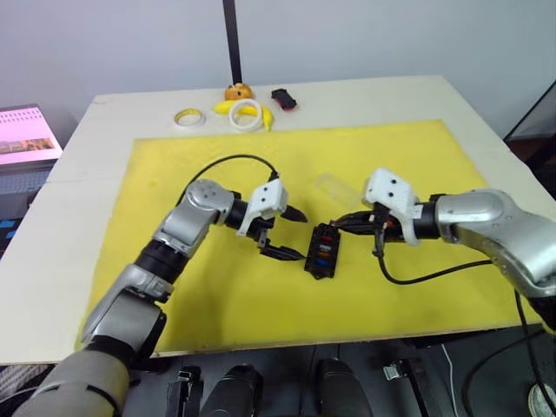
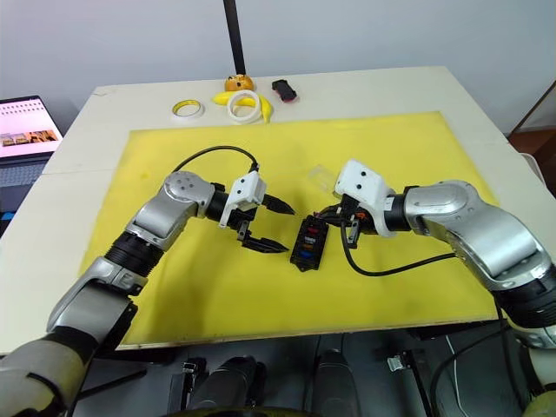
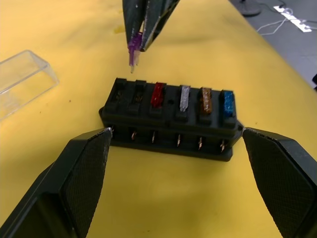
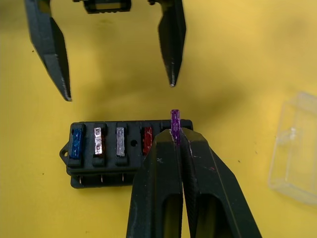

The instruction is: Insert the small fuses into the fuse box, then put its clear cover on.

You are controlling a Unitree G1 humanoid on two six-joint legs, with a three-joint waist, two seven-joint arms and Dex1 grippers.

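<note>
My right gripper (image 4: 174, 141) pinches a purple fuse (image 4: 174, 120) over the fuse box (image 1: 323, 251) on the yellow mat (image 1: 174, 165); left gripper (image 1: 287, 233) open beside it. Clear cover (image 1: 331, 185) near, laptop (image 2: 26, 122) off-table.

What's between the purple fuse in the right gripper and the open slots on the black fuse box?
Nothing visible. The right gripper pinches the small purple plastic fuse just above the black rectangular fuse box, near its two empty end slots. The open left gripper flanks the box, apart from the slots. The clear plastic cover lies off to the side.
</note>
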